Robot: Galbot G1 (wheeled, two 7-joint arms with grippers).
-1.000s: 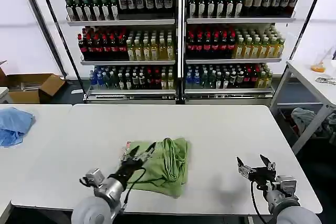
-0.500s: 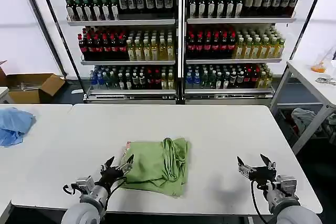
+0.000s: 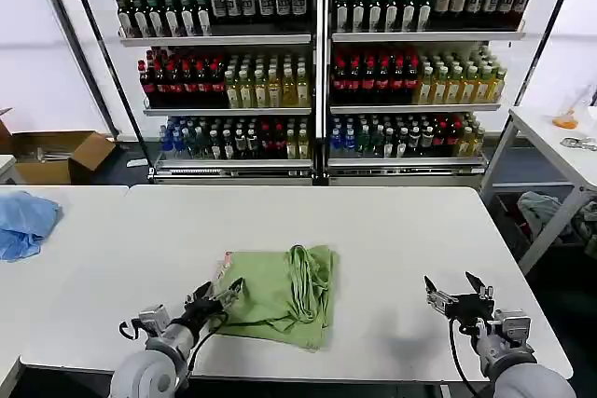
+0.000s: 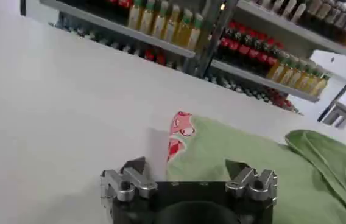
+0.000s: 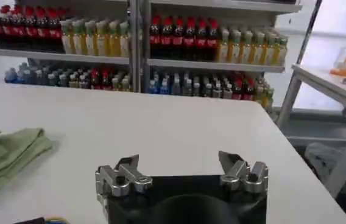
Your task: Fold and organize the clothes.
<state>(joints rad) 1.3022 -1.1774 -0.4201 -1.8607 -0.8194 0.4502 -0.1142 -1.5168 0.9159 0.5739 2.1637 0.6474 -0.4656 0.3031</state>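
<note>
The white bench (image 3: 392,230) carries the folded green clothes (image 3: 280,295) near its front edge. The left claw (image 3: 216,295), spread, sits at their left edge; the right claw (image 3: 457,292), spread, hovers well apart, beyond their right side.

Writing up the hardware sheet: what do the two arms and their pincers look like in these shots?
Both match. The left pincer and right pincer each have two dark pointed fingers on silver metal knuckle blocks with visible screws, mounted to a black rounded body. Behind each sits a silver-grey cylindrical wrist, then a smooth grey arm shell. Black cables loop along both wrists. No markings visible.
</note>
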